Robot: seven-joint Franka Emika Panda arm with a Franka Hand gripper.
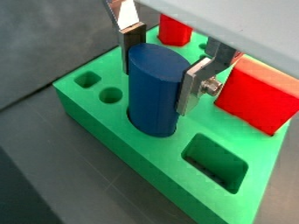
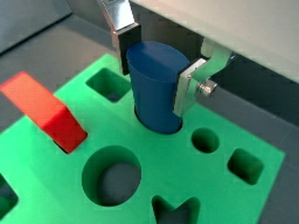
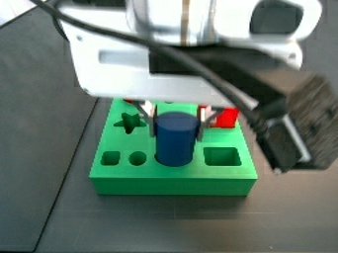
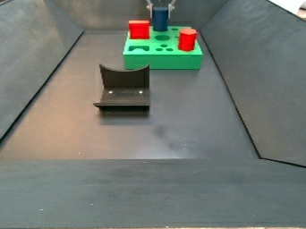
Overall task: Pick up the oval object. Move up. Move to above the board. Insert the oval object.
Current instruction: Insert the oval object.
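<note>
White-housed gripper (image 1: 163, 63), silver fingers (image 1: 197, 83)
Dark pads lined the flat plates (one carried a round screw); black cables crossed the white wrist housing (image 3: 185, 44)

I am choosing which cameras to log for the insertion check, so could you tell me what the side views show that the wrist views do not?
Only a side view shows the fixture on the floor, apart from the board.

Both kinds of view show the fingers at the oval object, whose lower end sits in the board's hole, and the empty large round hole.

Both share the gripper over the board, the blue peg and red blocks.
</note>
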